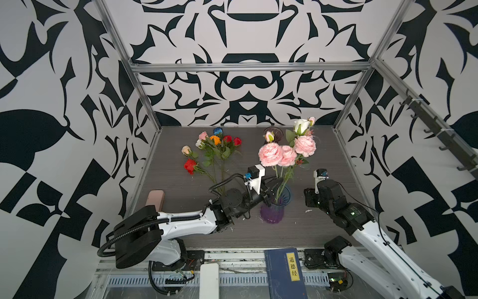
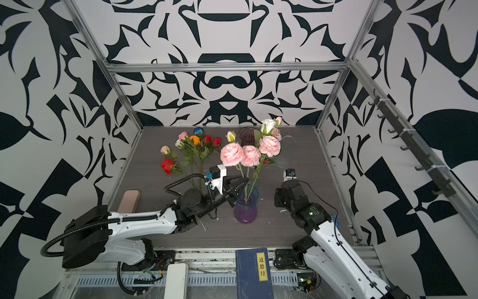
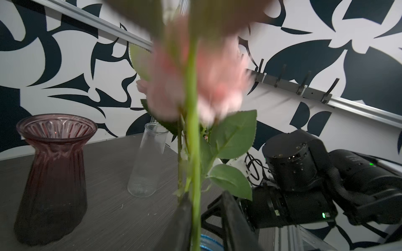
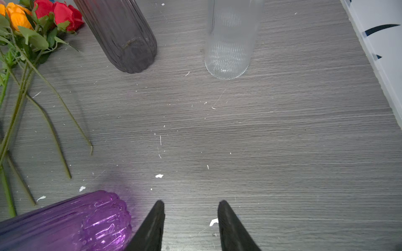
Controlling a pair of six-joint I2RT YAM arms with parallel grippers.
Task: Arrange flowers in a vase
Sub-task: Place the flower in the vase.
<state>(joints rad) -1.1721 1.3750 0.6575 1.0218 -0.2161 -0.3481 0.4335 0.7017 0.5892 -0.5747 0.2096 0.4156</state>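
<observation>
On the grey table [image 1: 170, 181]: three vases, all upright.
purple vase [image 1: 272, 213]: near the front middle of the table.
pink blooms [image 1: 271, 154]: three ruffled heads with a white rose [image 1: 301, 125] and small buds, their stems standing in the purple vase.
loose roses [image 1: 219, 145]: red, orange, blue, pink and peach, lying flat toward the far left, well apart from the purple vase.
spare vases: a dark red vase [image 3: 54, 173] and a clear vase [image 3: 150, 160] at the back, near each other.
left gripper [image 3: 206, 194]: just above the purple vase's rim, jaws parted, with a green stem [image 3: 194, 152] between them, against one finger and clear of the other.
right gripper [image 4: 191, 202]: jaws apart, holding nothing, over bare table just beside the purple vase.
</observation>
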